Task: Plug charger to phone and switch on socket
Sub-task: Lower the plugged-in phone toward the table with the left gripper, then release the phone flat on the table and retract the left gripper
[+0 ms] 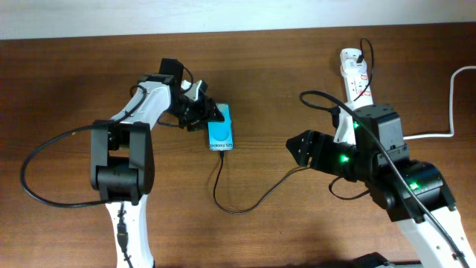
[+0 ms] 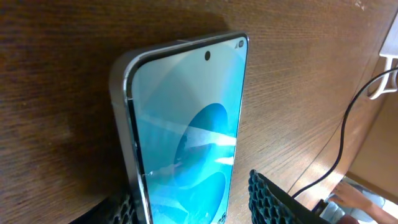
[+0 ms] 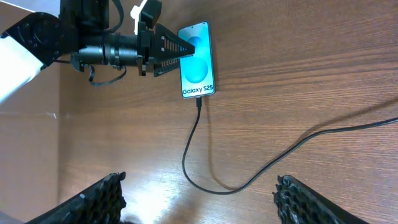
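The phone [image 1: 222, 134] lies flat with its cyan screen up; it also shows in the left wrist view [image 2: 186, 124] and the right wrist view [image 3: 198, 62]. The charger, a thin black cable [image 1: 223, 195], meets the phone's bottom edge with its tip [image 3: 199, 101] and runs right to the socket [image 1: 355, 71]. My left gripper [image 1: 207, 114] straddles the phone's far end. One finger is against the phone's side and the other stands apart with wood showing between [image 2: 193, 200], so it is open. My right gripper [image 1: 300, 147] is open and empty above the cable loop [image 3: 200, 198].
The socket's thick white cord [image 1: 452, 104] runs off along the right edge. My right arm's own black cable arches over the socket area [image 1: 327, 100]. The left arm's cable loops at the left [image 1: 33, 179].
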